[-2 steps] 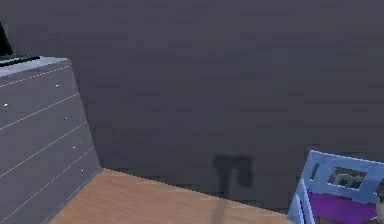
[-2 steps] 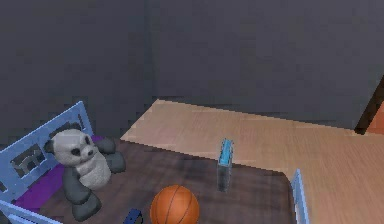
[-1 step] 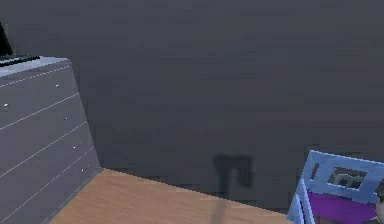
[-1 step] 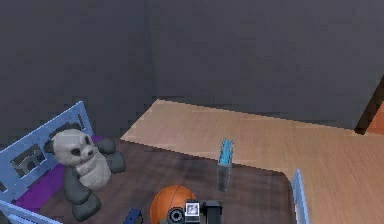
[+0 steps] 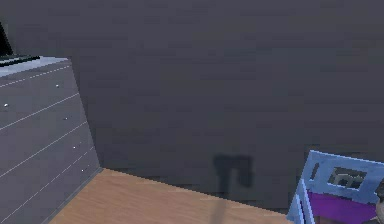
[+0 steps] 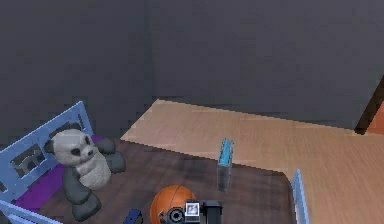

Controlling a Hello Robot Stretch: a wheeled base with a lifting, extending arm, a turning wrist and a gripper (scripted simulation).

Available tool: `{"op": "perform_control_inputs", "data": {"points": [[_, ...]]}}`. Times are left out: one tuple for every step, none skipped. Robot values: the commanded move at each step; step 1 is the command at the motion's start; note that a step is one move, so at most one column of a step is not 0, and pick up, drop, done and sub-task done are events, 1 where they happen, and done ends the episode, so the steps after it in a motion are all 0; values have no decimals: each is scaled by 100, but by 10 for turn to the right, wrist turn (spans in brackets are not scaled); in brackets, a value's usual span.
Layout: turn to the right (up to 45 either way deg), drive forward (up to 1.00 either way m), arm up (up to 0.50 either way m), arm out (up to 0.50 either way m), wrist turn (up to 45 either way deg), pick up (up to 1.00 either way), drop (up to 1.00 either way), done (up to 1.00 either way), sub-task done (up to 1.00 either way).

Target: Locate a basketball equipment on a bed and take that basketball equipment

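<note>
Item: basketball (image 6: 165, 203), orange and round, lying on the brown cover of the bed (image 6: 255, 195) near the arm side view's bottom edge. Pincer (image 6: 196, 211): at the ball's right side, with a white marker square showing; whether it holds anything cannot be told, nor whether it touches the ball. Also on the bed: a grey and white teddy bear (image 6: 82, 160) sitting against the blue slatted headboard (image 6: 35, 148); a purple pillow (image 6: 30, 190) beneath it; a slim blue box (image 6: 226, 160) standing upright, apart from the ball. Beyond: wooden floor (image 6: 230, 128), dark walls. Forward view: grey dresser (image 5: 40, 120) at left, blue bed frame (image 5: 322, 180) at lower right.
</note>
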Motion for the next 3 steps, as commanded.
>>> {"op": "perform_control_inputs", "data": {"points": [[0, 0, 0, 0, 450, 0, 0, 0, 0], [0, 0, 0, 0, 450, 0, 0, 0, 0], [0, 0, 0, 0, 300, 0, 0, 0, 0]]}}
